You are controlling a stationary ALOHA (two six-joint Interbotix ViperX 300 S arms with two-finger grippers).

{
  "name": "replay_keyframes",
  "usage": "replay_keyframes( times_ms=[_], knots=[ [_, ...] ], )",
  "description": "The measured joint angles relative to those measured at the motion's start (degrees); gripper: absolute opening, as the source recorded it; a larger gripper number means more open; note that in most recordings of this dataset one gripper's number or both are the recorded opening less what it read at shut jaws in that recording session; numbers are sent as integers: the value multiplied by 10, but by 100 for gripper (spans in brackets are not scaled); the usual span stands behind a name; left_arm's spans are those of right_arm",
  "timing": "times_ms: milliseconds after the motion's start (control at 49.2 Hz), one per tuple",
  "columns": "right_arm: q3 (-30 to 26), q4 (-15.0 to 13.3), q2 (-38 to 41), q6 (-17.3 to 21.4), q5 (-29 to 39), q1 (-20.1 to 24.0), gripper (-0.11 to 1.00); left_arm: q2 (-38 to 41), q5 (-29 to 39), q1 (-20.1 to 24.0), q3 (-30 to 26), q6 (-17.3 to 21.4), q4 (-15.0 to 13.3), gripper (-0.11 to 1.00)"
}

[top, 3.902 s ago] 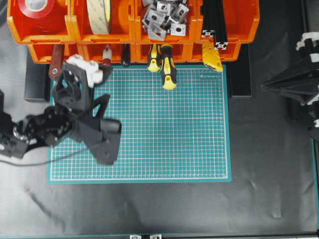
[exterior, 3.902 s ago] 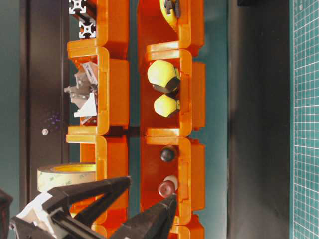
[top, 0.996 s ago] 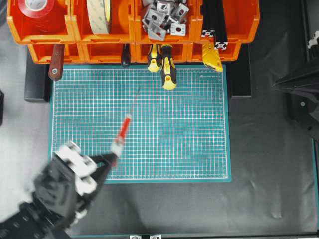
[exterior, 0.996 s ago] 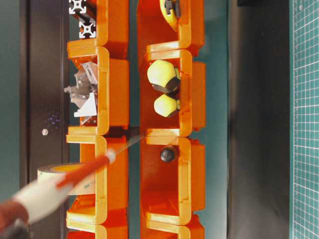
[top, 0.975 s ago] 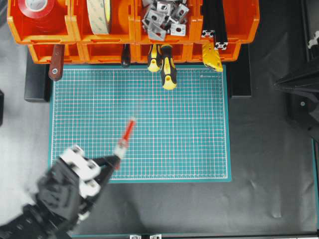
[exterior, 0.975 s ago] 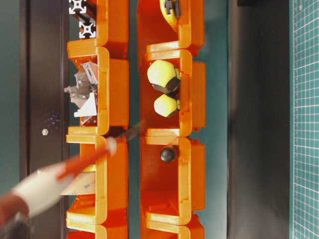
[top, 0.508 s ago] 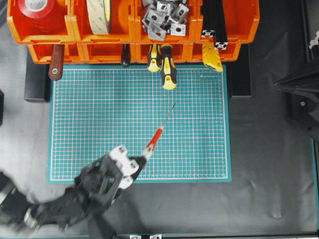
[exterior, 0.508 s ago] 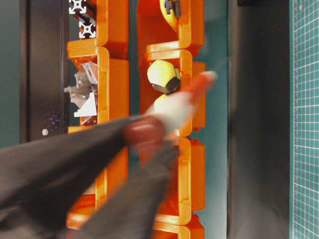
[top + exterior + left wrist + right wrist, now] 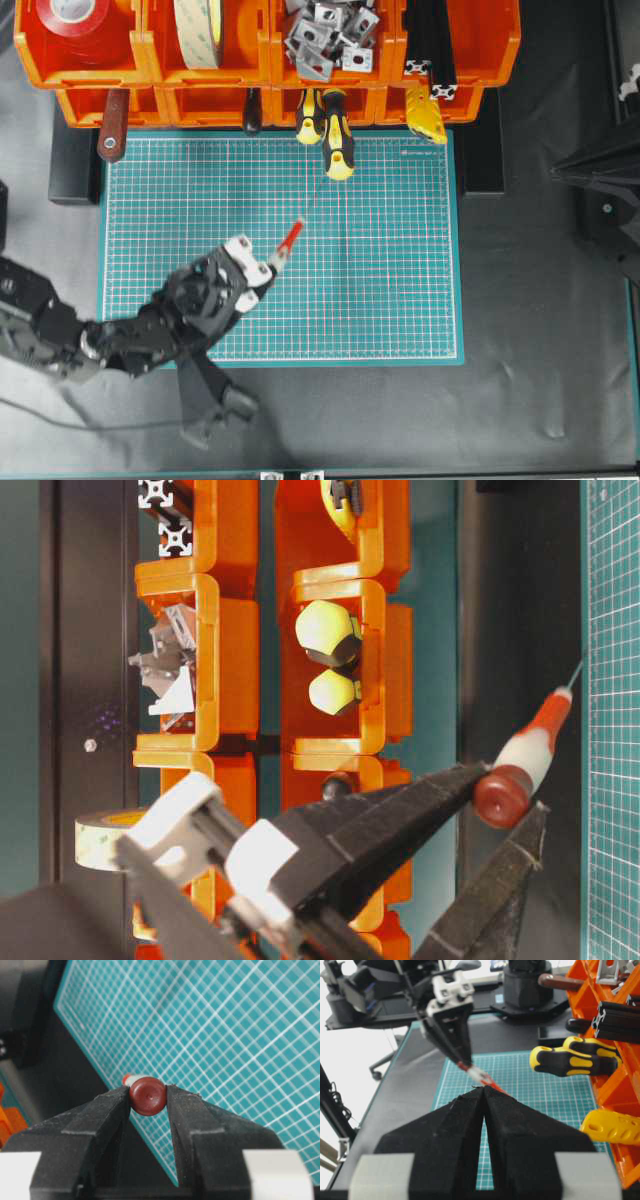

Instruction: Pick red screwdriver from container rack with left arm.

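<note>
Two arms in play. Left arm (image 9: pixel 110 335) comes in from about 8 o'clock of the overhead view, over the green cutting mat (image 9: pixel 400 300). Its left gripper (image 9: pixel 262 272) has both fingers (image 9: pixel 107 1110) pinching the red screwdriver (image 9: pixel 287 240) at the dark red end cap; wrist view shows the cap squeezed between the two black tips, mat slanting behind. Screwdriver is clear of the rack, over the mat near its middle, pointing toward 1 o'clock in the overhead view, white band just past the fingertips, red grip beyond. Thin shaft barely readable from above; the table-level view shows it as a fine line past the red grip. Cannot tell whether the tip touches the mat.

Orange rack (image 9: pixel 260 60) runs along 12 o'clock of the bench (image 9: pixel 540 380): red tape roll (image 9: pixel 75 15) in the leftmost upper bin, pale tape roll (image 9: pixel 200 30) next, grey metal brackets (image 9: pixel 325 35) in the third. Two yellow-and-black screwdrivers (image 9: pixel 330 135) stick out of the lower row onto the mat edge; dark red flat handle (image 9: pixel 112 125) hangs at 11 o'clock.

Right gripper (image 9: pixel 484 1091) sits at 3 o'clock, well apart from the mat centre, its fingers (image 9: pixel 520 1130) pressed together, nothing between them.
</note>
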Motion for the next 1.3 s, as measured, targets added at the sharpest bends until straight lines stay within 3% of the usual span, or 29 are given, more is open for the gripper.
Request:
replay_keyframes(
  times_ms=[183,853,894,1097,1301],
  knots=[
    [0,0,0,0,0,-1,0,-1,-23,21,8,7,0,26],
    [0,0,-2,1,0,-2,0,-3,-29,25,16,2,0,26],
    [0,0,-2,1,0,-2,0,-3,-29,24,16,1,0,30],
    [-2,0,-3,1,0,-2,0,-3,-44,25,16,-9,0,82],
    [-3,1,-3,1,-1,-2,0,-3,-53,25,16,-40,0,83]
  ],
)
